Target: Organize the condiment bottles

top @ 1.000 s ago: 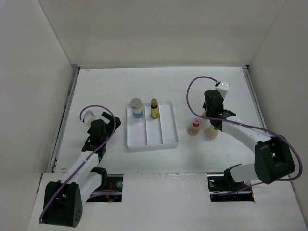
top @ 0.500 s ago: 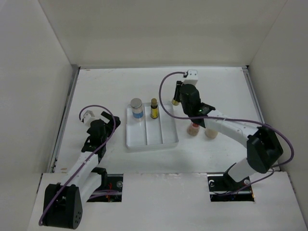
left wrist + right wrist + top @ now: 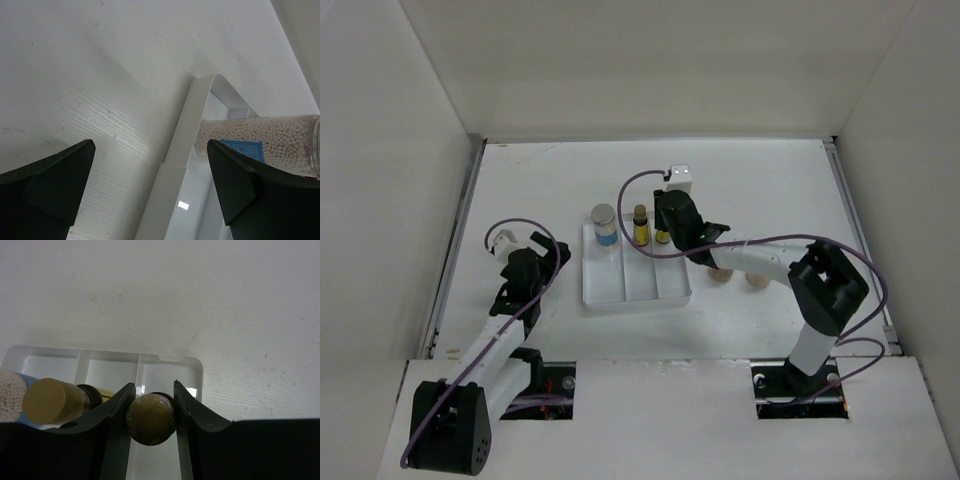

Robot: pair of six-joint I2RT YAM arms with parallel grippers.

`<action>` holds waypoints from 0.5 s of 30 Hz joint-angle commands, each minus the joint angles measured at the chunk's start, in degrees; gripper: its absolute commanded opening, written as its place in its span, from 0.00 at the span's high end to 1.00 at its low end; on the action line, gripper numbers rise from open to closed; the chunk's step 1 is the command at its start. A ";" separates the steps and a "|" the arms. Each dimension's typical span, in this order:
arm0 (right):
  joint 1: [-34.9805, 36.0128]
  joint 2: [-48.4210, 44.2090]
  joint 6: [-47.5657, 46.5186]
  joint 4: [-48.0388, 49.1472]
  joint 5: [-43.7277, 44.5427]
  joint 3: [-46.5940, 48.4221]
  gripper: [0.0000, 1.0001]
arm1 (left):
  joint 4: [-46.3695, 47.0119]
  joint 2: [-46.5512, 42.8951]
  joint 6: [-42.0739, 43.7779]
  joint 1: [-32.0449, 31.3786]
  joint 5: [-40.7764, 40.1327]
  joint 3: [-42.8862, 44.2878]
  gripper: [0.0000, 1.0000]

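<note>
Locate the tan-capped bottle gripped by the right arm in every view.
Top external: gripped bottle just right of centre, at the right compartment of the white tray.
Left wrist: not in it.
Right wrist: bottom centre, its cap pinched by the right end effector.
Shared landmark: the white tray's rim shows in all three views.

No word, brand or number can be read in any view. The clear jar [image 3: 260,137], at the right of the left wrist view, carries a blue label [image 3: 242,150] with no print that can be made out. Near the centre of the top view, the 2 slim dark bottles, one [image 3: 640,230] beside the other [image 3: 662,236], show yellow labels too small to read. The tan cap [image 3: 150,419], low in the right wrist view, bears only faint, illegible marks.
</note>
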 commanded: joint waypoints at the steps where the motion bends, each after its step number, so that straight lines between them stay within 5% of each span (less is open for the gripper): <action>1: 1.08 -0.17 1.37 4.78 1.91 2.49 0.66 | 1.86 -0.38 -0.08 0.17 -0.38 0.15 0.00; 7: 1.44 -5.07 1.81 4.08 3.58 0.38 0.34 | 1.33 -1.61 -0.26 0.44 -0.20 -0.20 0.00; 15: 0.30 -24.23 4.09 -1.00 8.05 -13.40 0.20 | 0.80 -2.05 -0.09 0.18 -0.03 0.59 0.00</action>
